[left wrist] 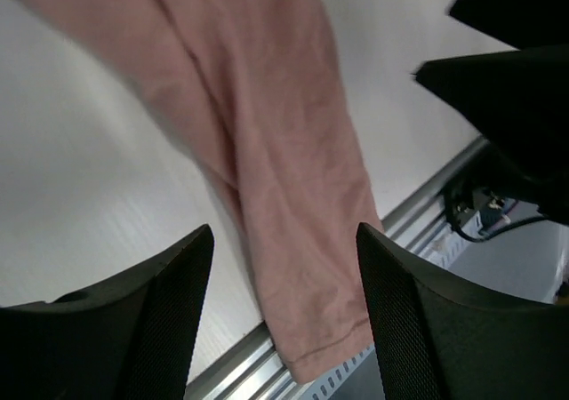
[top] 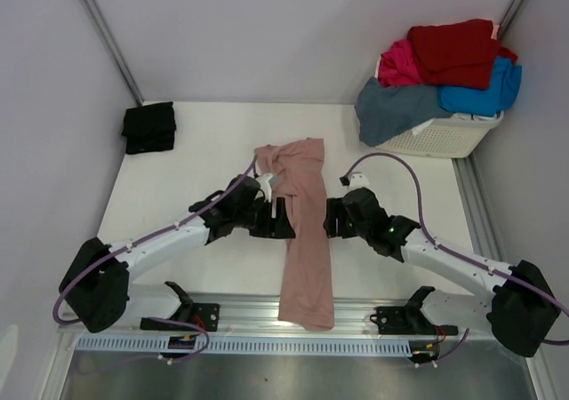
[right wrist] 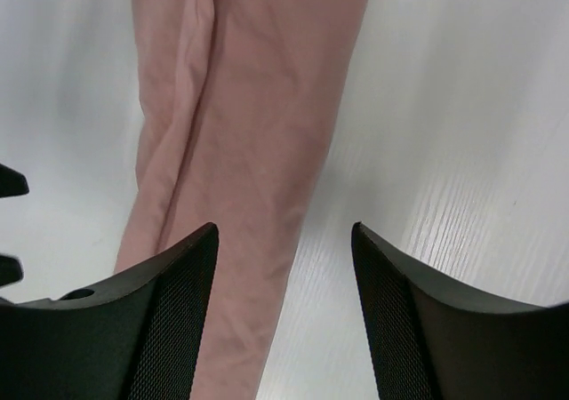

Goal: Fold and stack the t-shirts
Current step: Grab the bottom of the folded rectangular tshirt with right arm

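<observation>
T-shirts sit in 3 places, and we take the nearest first. The dusty-pink t-shirt (top: 304,240) lies as a long narrow strip down the middle of the table (top: 204,156). Its near end hangs over the table's front edge onto the metal rail (top: 240,309).

Halfway up the strip, our left gripper (top: 284,219) stands at its left side and our right gripper (top: 331,219) at its right side, facing each other across the cloth. In both wrist views the 2 fingers stand well apart with nothing between them, and the pink fabric lies flat on the table below. We hold nothing in either one. No fingertip touches the cloth.

Beyond the grippers the shirt widens and bunches into creased folds at its far end. Bare white tabletop shows on both sides of the strip, wider on the left.

Farther back, the black t-shirt (top: 148,127) lies folded near the table's far left edge, close to the left wall. At the far right corner the laundry basket (top: 453,138) stands against the right wall. It is heaped with the red t-shirt (top: 453,52), the magenta t-shirt (top: 398,64) and the bright-blue t-shirt (top: 484,93). The slate-blue t-shirt (top: 396,111) spills over its left rim.
</observation>
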`<state>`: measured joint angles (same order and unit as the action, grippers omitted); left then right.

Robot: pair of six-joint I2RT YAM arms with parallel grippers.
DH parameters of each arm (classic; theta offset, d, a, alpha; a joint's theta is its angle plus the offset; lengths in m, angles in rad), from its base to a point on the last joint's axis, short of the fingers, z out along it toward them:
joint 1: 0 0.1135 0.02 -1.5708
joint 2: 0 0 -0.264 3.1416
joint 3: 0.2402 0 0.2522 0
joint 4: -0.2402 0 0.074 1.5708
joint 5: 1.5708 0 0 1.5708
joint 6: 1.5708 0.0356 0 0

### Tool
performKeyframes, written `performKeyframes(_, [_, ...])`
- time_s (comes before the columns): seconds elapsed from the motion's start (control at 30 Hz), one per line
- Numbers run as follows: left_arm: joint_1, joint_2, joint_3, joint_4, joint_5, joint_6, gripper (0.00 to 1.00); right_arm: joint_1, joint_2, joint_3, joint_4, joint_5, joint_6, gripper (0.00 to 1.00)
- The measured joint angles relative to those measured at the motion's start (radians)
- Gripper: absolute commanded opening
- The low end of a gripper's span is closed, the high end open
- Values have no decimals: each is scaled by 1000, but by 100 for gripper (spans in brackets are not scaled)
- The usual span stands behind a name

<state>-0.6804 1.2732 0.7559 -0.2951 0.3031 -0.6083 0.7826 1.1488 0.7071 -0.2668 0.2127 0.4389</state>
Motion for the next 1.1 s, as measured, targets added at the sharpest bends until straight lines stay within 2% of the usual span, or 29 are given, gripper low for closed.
performKeyframes(0.27, [-170, 19, -102, 162, 121, -59, 70, 2, -111, -193, 38, -126, 140, 66])
performKeyframes(0.63, [-265, 23, -233, 197, 120, -131, 70, 32, -277, -388, 56, -231, 330, 63])
performKeyframes(0.83, [-338, 18, -293, 207, 119, -171, 70, 92, -402, -486, 46, -250, 441, 60])
performKeyframes(1.1, [-372, -34, -371, 257, 115, -206, 70, 262, -491, -568, 86, -253, 599, 54])
